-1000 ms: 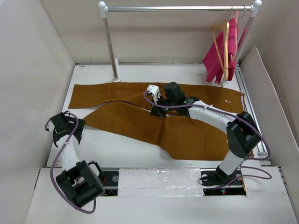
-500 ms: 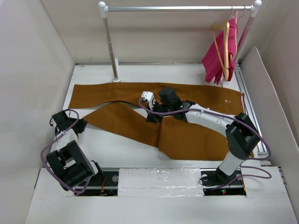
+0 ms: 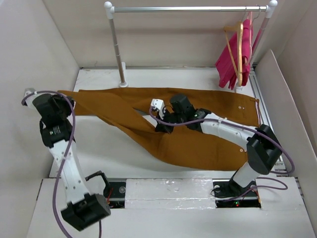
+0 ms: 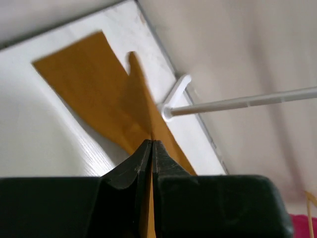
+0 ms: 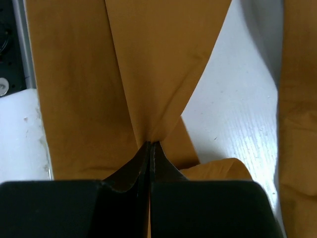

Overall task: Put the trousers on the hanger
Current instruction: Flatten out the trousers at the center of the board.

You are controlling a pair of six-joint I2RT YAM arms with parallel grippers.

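Note:
The rust-brown trousers [image 3: 198, 144] lie spread across the white table, waistband with small buttons at the right, legs running left. My left gripper [image 3: 63, 97] is at the far left, shut on the end of one leg; the left wrist view shows cloth [image 4: 99, 94] pinched between the left gripper's [image 4: 152, 142] closed jaws. My right gripper [image 3: 162, 126] is shut on a fold of the trousers [image 5: 163, 59] near their middle, with the cloth bunching at the right gripper's tips [image 5: 149, 144]. The tan wooden hanger [image 3: 239, 47] hangs on the rail at the back right.
A white-and-silver clothes rail [image 3: 188, 9] spans the back, its left post [image 3: 117, 49] standing just behind the trousers. A bright pink garment [image 3: 229, 64] hangs beside the hanger. Pale walls close in on the left and right of the table [image 3: 114, 148].
My left gripper closed on the end of the near trouser leg and carried it back and to the left, beside the other leg's end. The right gripper stayed shut near the middle.

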